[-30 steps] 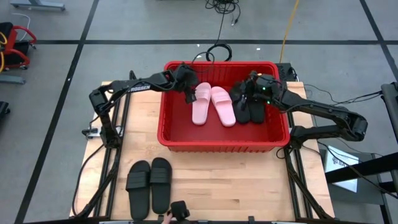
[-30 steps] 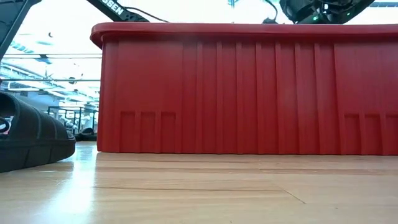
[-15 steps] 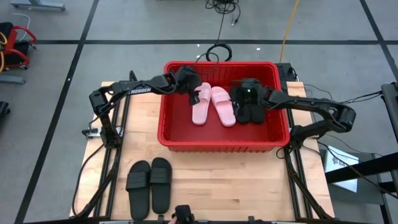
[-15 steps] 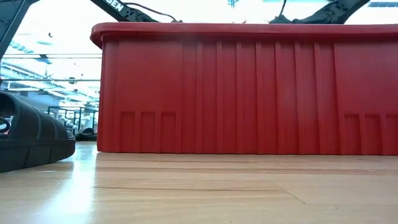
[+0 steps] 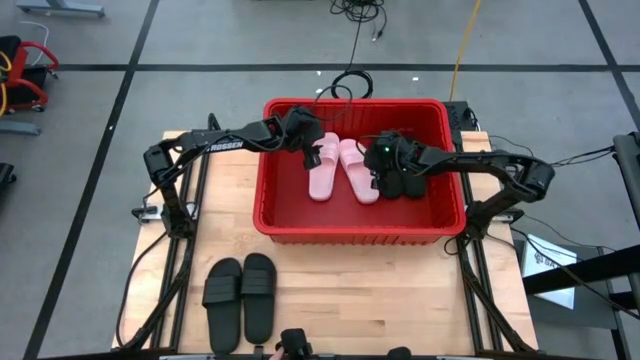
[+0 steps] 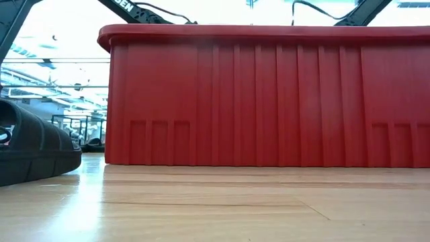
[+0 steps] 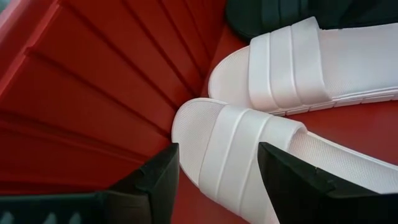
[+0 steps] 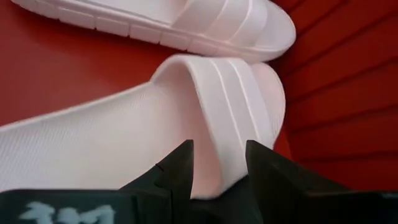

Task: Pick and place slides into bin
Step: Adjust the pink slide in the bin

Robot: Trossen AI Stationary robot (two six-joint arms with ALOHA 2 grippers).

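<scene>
Even, bright overhead light fills the high view, and shadows under the arms and the bin [image 5: 355, 232] are soft and short. In the low view the room behind is blown out to white (strong backlight), so the bin's near wall reads flat and the black slide [image 6: 30, 151] is nearly a silhouette; the counter [image 6: 215, 205] shows a pale sheen and blurs close to the lens. Both wrist views are sharp on the pink slides [image 7: 249, 158], with soft gloss.

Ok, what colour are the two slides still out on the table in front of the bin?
Black, both of them; the high view shows them best.
</scene>
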